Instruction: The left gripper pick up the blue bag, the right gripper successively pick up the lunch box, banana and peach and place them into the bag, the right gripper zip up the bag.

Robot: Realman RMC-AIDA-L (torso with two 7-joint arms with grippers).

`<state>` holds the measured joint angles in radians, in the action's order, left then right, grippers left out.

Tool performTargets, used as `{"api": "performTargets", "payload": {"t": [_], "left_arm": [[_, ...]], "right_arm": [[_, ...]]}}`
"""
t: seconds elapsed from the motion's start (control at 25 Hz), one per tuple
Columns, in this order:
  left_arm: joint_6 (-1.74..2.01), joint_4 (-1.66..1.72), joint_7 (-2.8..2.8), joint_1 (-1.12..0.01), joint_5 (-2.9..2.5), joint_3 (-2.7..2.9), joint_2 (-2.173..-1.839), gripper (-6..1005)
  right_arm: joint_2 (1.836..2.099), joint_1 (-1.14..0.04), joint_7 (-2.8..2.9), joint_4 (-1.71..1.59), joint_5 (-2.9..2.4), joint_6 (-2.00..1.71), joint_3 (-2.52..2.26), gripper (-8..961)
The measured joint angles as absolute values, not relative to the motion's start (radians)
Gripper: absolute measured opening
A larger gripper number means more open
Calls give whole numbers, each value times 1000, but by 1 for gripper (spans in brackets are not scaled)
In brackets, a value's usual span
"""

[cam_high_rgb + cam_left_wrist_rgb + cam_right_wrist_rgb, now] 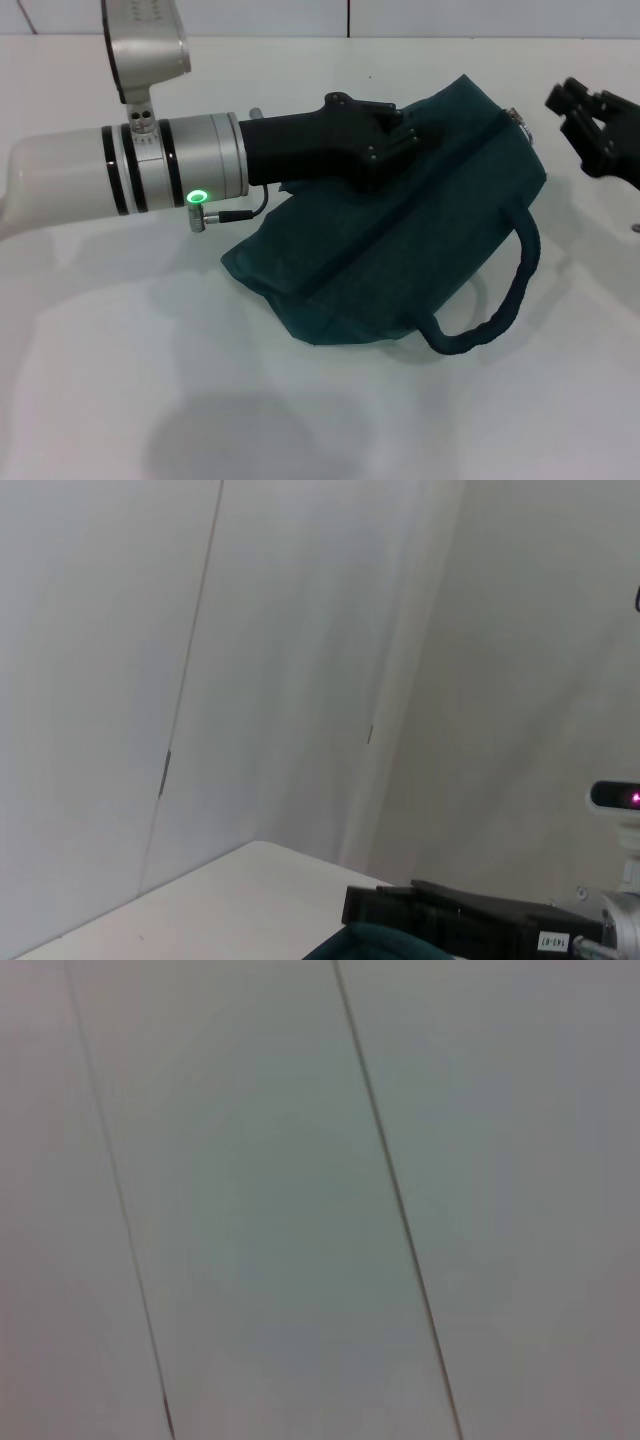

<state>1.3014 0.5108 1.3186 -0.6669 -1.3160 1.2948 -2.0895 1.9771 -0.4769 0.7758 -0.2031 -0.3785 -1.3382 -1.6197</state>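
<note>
Nearest in the head view, the white bench [300, 420] lies bare in front of the blue bag [400, 250]. The bag lies slumped on its side across the middle of the bench, one corner toward the near left and the other end reaching up toward the far right. One padded loop handle [495, 305] curves out over the bench from its near right edge. A long seam or zipper line runs diagonally along the upper face of the bag, ending at a small metal fitting [515, 117] at the far right corner.

The left arm comes in from the left edge, its silver cylinder carrying a lit green light [198, 197]. The left claw [395, 135] lies over the far upper part of the bag, its black body pressed against the fabric. Its fingertips are lost among the dark folds, so I cannot tell whether it is clenched on the cloth or released.

In the left wrist view, a sliver of the bag's teal fabric [385, 944] shows beside the black right claw, with the bench and a pale wall beyond.

The right claw [572, 100] hangs above the bench at the far right, apart from the bag's far end. Its fingers stand slightly parted and carry nothing. The right wrist view shows only a pale panelled wall.
</note>
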Motion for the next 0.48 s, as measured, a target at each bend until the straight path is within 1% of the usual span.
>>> {"api": "performTargets", "payload": {"t": [0.12,0.28,0.36,0.48], "left_arm": [[1303,513,1329,-668,-1317,1295,-2088,124],[1304,517,1366,-674,-1318,1291,-2084,124],[1304,518,1376,-679,-1318,1291,-2083,124],[1304,522,1379,-681,-1318,1289,-2083,124]], "right_arm": [[1963,-462,731,-198,-398,-1324,-1617,108],[1964,-436,636,-210,-397,-1312,-1615,135],[1970,-434,604,-217,-400,-1302,-1617,196],[1986,-448,577,-220,-419,-1269,-1620,288]]}}
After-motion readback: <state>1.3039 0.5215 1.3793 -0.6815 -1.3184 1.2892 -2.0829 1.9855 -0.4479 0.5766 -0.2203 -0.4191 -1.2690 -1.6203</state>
